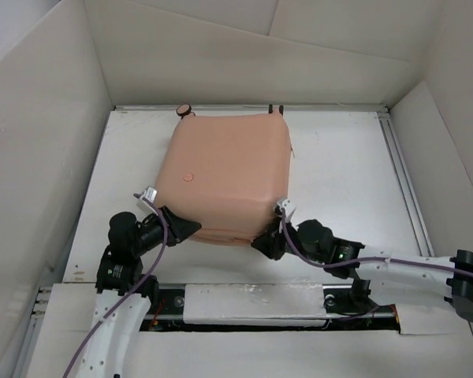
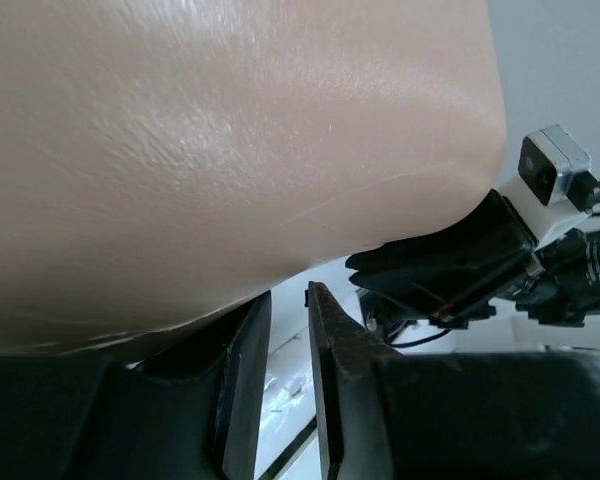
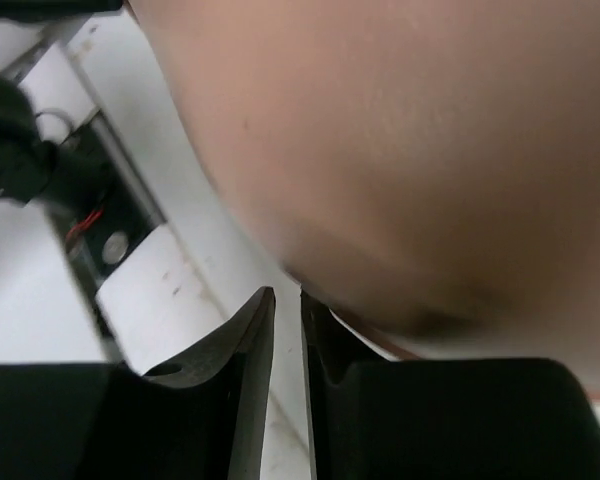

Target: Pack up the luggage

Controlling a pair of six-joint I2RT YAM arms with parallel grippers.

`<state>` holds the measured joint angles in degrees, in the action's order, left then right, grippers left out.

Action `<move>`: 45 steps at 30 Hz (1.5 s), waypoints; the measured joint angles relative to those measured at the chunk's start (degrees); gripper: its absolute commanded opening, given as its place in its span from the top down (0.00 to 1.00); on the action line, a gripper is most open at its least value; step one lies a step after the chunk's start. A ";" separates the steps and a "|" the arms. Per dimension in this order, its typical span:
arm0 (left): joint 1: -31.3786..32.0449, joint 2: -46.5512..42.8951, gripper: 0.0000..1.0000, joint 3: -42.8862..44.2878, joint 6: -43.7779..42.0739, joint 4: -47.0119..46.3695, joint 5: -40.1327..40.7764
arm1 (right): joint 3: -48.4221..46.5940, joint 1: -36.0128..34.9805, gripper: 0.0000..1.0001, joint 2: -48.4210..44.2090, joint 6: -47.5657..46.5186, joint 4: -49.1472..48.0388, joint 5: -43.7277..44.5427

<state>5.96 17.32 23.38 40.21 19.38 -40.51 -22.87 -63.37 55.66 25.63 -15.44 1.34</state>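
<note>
The luggage (image 1: 225,177) is lying shut on the table (image 1: 339,173), with the left gripper (image 1: 191,228) sitting against its near-left corner and the right gripper (image 1: 266,240) against its near-right, each with fingers a narrow slit apart and pinching nothing. This is looking like the final closing or squaring step (the zip is not showing), so the next move is calling for even pressure from both sides. No brand or writing is showing.
</note>
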 measured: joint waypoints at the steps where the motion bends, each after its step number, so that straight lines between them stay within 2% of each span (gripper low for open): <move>1: 0.00 1.73 0.80 -1.14 1.03 -2.67 -0.48 | -0.48 -0.20 0.74 0.44 0.20 -0.07 2.43; 5: -0.07 10.29 0.80 -6.56 4.52 -16.11 1.90 | -3.02 -0.87 0.72 1.38 0.00 0.02 12.13; 8: 0.15 16.74 0.80 -7.41 6.67 -26.47 2.38 | -5.49 -0.13 0.71 2.56 -1.11 0.48 17.18; 14: 1.49 26.73 0.77 -5.90 8.48 -36.00 3.19 | -9.07 3.89 0.69 4.24 -3.65 1.92 18.12; 18: 8.52 32.54 0.76 -1.79 8.24 -36.79 10.62 | -8.98 8.17 0.67 1.29 -4.52 4.24 17.64; 21: 20.46 37.44 0.76 3.06 7.82 -37.59 17.44 | -8.90 9.84 0.70 -3.61 -5.09 6.23 16.44; 24: 27.91 34.97 0.70 3.39 7.78 -36.35 23.76 | -8.46 9.29 0.81 -8.28 -5.79 8.39 14.62; 26: 29.11 28.44 0.65 1.40 8.57 -35.65 28.04 | -6.69 8.90 0.88 -10.67 -5.95 9.09 14.21; 27: 29.09 24.04 0.58 -0.39 9.07 -35.67 30.40 | -5.62 8.85 0.93 -11.28 -5.97 9.57 14.21; 29: 29.03 15.91 0.49 -4.79 10.49 -35.47 34.51 | -3.50 8.85 0.93 -11.50 -5.95 10.32 14.91; 30: 28.96 12.20 0.45 -7.39 11.50 -35.60 36.46 | -2.54 8.85 0.91 -10.95 -5.88 10.60 15.34; 31: 28.94 9.88 0.38 -9.86 12.48 -35.60 37.94 | -1.77 8.87 0.82 -10.10 -5.95 10.95 15.87; 33: 28.94 9.09 0.34 -14.80 14.36 -36.04 40.22 | -1.44 8.87 0.71 -7.52 -5.97 11.82 16.92; 35: 28.94 11.23 0.30 -19.37 16.85 -35.95 41.90 | -1.44 9.05 0.65 -4.87 -6.43 11.80 18.03; 38: 28.94 18.25 0.29 -21.46 19.65 -37.77 43.39 | -1.44 10.14 0.55 -2.51 -7.34 11.15 18.80; 45: 28.06 32.46 0.25 -21.49 23.04 -53.09 43.71 | -1.44 17.31 0.51 0.79 -11.78 3.82 15.47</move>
<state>34.02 49.78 1.89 63.24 -33.71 3.20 -24.32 -46.06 56.45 13.85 -11.62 16.82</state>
